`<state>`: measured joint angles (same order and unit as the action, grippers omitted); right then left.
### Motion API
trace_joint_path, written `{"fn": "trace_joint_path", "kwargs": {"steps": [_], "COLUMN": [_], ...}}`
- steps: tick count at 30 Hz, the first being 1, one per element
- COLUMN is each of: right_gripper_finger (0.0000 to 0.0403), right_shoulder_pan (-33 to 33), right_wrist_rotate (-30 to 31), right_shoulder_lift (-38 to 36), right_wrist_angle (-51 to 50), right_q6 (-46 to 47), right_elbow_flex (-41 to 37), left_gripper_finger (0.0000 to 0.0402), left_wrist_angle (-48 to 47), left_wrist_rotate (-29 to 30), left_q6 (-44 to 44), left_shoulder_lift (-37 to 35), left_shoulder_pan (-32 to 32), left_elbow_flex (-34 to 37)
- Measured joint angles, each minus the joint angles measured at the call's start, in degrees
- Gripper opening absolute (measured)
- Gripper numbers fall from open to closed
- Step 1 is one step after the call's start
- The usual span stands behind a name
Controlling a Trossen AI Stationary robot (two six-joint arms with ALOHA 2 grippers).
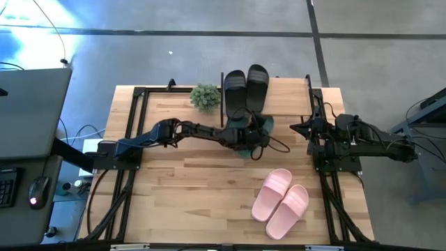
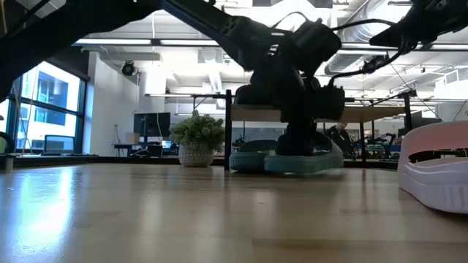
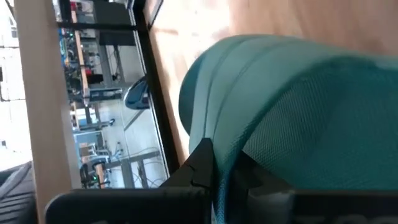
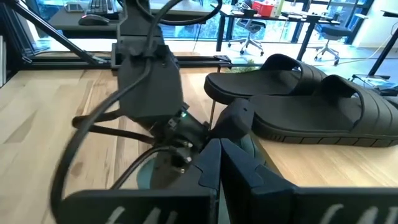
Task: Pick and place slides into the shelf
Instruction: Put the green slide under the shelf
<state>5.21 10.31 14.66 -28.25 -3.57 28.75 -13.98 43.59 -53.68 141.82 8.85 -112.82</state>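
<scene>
The shelf (image 1: 286, 89) stands at the table's far edge, with the black pair (image 1: 245, 88) on its board. The pink pair (image 1: 281, 202) lies on the table, well apart. The left gripper (image 1: 245, 134) is closed on a teal slide (image 2: 296, 161) just beside the shelf. The right gripper (image 1: 301, 127) waits nearby, fingers together, empty.

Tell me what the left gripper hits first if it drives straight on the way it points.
Probably the teal slide its fingers are already at; beyond that, the shelf holding the black slides.
</scene>
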Motion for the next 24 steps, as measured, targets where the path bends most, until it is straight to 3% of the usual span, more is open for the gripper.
{"fn": "trace_joint_path", "kwargs": {"steps": [24], "right_gripper_finger": [0.0000], "right_shoulder_pan": [0.0], "right_wrist_rotate": [-0.2], "right_shoulder_lift": [0.0], "right_wrist_angle": [0.0], "right_q6": [-0.1], "right_elbow_flex": [0.0], "left_gripper_finger": [0.0015], "left_wrist_angle": [-1.6], "left_wrist_rotate": [-1.1], "left_q6": [1.7], "left_shoulder_lift": [-0.1], "left_shoulder_pan": [2.0], "left_elbow_flex": [0.0]}}
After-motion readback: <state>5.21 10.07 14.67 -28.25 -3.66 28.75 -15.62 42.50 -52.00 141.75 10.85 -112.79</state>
